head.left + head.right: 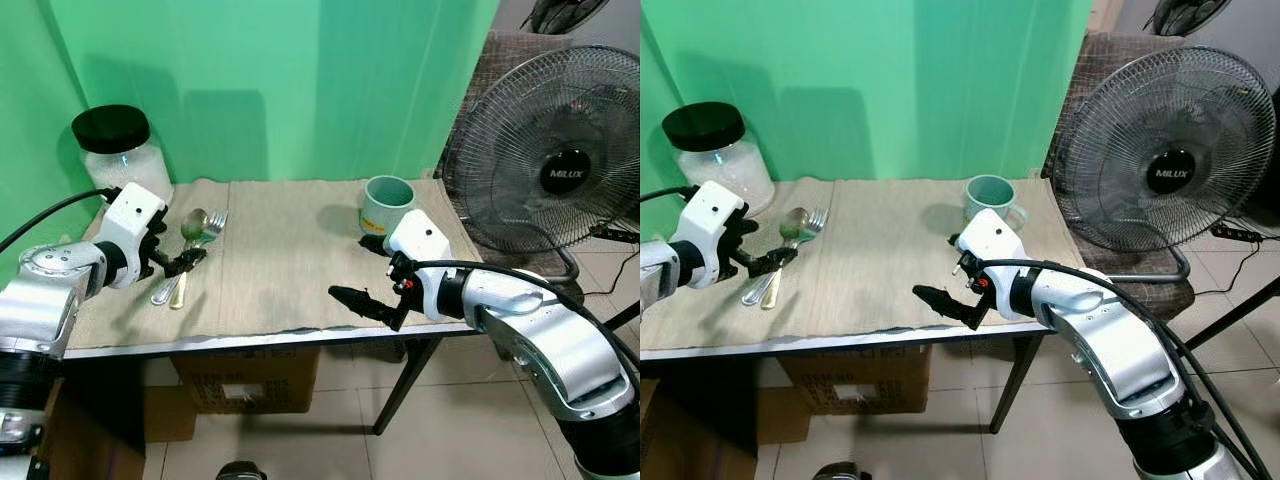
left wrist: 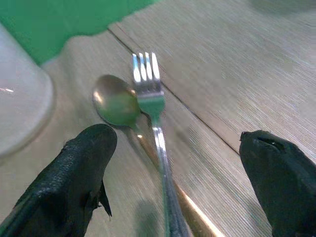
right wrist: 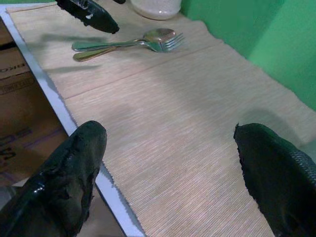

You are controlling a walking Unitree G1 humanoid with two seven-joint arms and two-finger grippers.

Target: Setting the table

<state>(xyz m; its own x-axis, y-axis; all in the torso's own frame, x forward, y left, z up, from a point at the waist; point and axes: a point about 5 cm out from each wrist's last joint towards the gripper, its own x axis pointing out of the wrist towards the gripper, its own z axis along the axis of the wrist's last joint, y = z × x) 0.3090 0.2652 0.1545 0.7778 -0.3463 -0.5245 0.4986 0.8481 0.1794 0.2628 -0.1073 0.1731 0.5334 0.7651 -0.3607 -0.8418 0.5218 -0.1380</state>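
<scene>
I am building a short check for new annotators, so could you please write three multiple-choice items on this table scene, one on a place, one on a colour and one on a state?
1. Where do the fork and spoon lie?
A. inside the mug
B. on the mat beside the jar
C. on the floor

2. What colour is the jar lid?
A. black
B. red
C. white

3. How is the left gripper?
A. shut on the fork
B. shut on the spoon
C. open over the cutlery handles

Answers:
1 B, both lie crossed on the woven mat near the jar.
2 A, the lid on the glass jar is black.
3 C, the left wrist view shows its fingers apart on either side of the handles, gripping nothing.
</scene>
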